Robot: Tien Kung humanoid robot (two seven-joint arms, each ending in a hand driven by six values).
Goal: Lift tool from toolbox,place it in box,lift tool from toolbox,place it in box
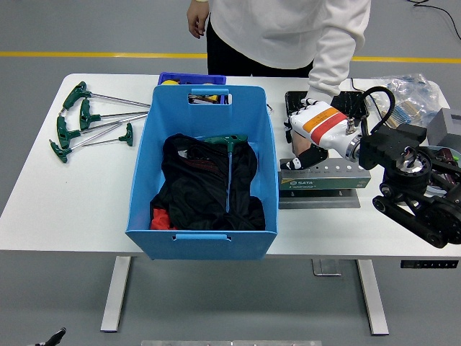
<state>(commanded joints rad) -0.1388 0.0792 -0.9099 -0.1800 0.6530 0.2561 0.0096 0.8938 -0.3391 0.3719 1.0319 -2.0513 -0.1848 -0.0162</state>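
The grey tool rack (328, 174) stands on the table just right of the big blue box (141, 180). In the box a green T-handle hex key (229, 153) lies on black cloth (194, 187). My right hand (297, 144), white with an orange and red band, hovers over the rack's left end with relaxed fingers and nothing in them. A person at the far side reaches a white sleeve (330, 61) down to the rack; the person's hand (310, 154) shows partly under mine. My left arm shows only a fingertip at the bottom left edge.
Several green T-handle wrenches (90, 119) lie at the table's left. A small dark blue bin (191, 78) sits behind the box. A plastic bag (410, 94) and a grey device (446, 126) crowd the right back corner.
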